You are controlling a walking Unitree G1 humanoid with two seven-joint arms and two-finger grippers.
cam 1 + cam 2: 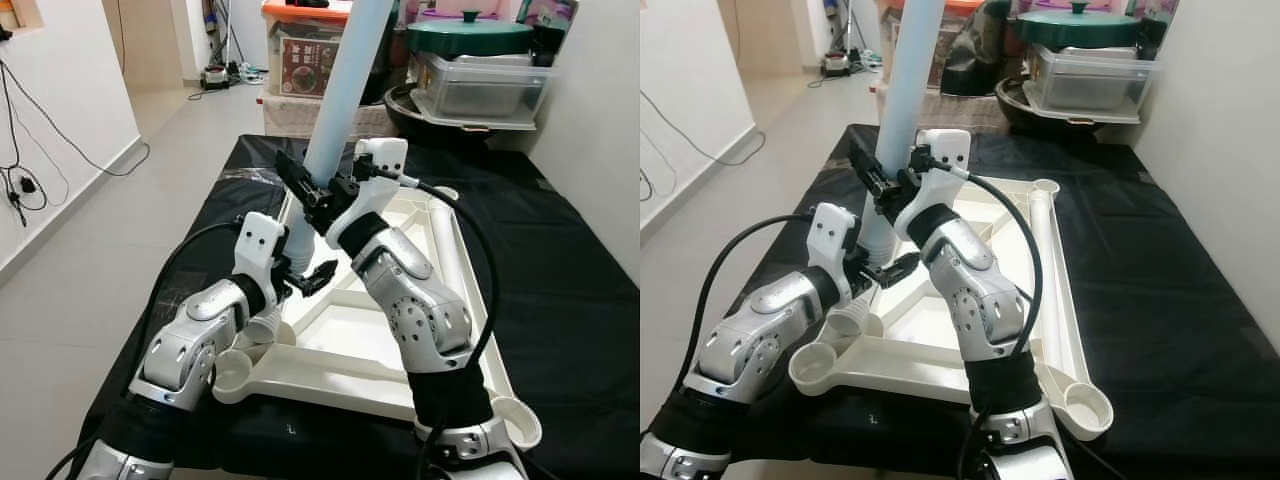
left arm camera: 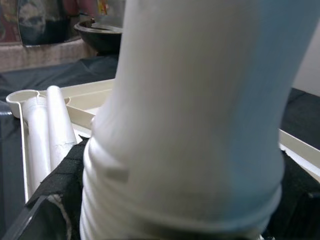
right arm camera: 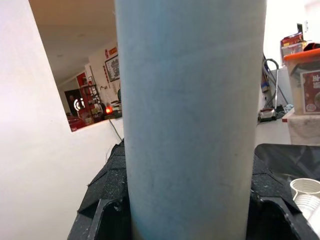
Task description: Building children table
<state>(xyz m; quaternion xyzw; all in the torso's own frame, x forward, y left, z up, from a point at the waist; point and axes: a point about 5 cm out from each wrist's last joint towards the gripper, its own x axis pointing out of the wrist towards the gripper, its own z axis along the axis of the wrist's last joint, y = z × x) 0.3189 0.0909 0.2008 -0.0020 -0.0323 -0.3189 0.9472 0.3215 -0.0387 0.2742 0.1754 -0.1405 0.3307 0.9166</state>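
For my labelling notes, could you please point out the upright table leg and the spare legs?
upright table leg [image 1: 345,90], left eye view, mid shaft.
spare legs [image 2: 47,130], left wrist view, middle of the pair.

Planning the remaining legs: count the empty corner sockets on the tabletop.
3 sockets: near left, near right, far right. A fourth may be hidden behind the upright leg.

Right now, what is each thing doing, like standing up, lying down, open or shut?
Table leg: upright, tilted a little, lower end at the tabletop's corner.
Tabletop: upside down on the black cloth.
Spare legs: lying flat inside the tabletop.
Left hand: shut on the table leg near its threaded bottom.
Right hand: shut on the table leg higher up.
Green pot: lid on.
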